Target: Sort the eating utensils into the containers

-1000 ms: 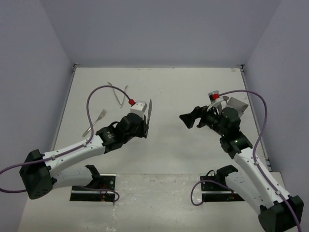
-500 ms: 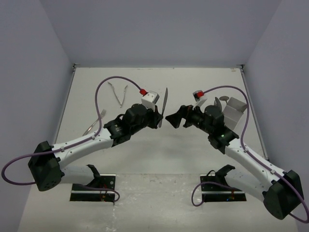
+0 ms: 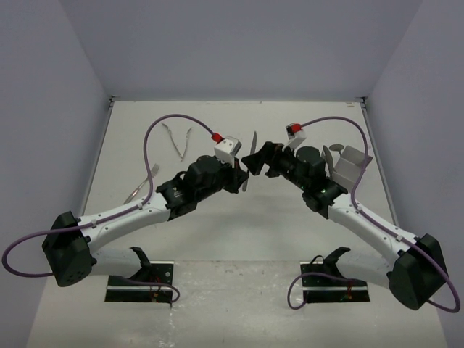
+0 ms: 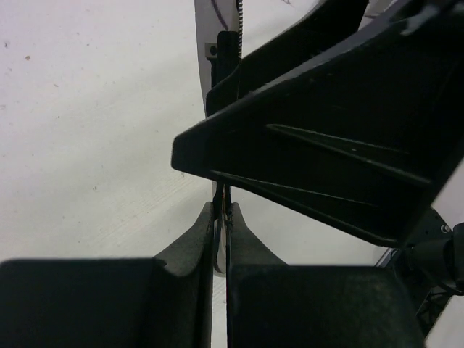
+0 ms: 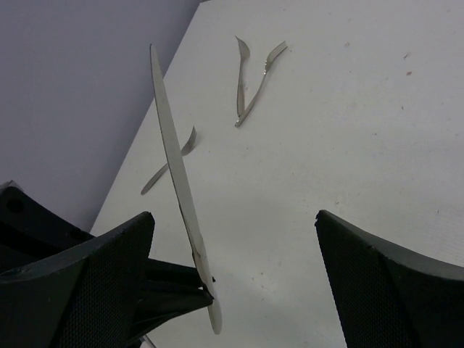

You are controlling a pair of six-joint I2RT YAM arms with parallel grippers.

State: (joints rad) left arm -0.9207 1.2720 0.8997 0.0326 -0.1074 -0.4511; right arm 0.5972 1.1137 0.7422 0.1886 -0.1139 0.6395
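Note:
My left gripper is shut on a silver table knife near its handle end and holds it blade-up above the middle of the table. In the left wrist view the fingers pinch the knife edge-on. My right gripper is open and faces the left one. In the right wrist view its jaws stand wide on either side of the knife without touching it. Three forks lie on the table at the back left: a crossed pair and a single one. The white container stands at the right.
A spoon sticks out of the container on its left side. The crossed forks and the single fork also show in the right wrist view. Purple cables loop over both arms. The side walls stand close to the table's edges.
Both arms swung toward the middle. The left one carried the knife to the right and raised it; the right gripper came left until its open jaws straddle the knife.

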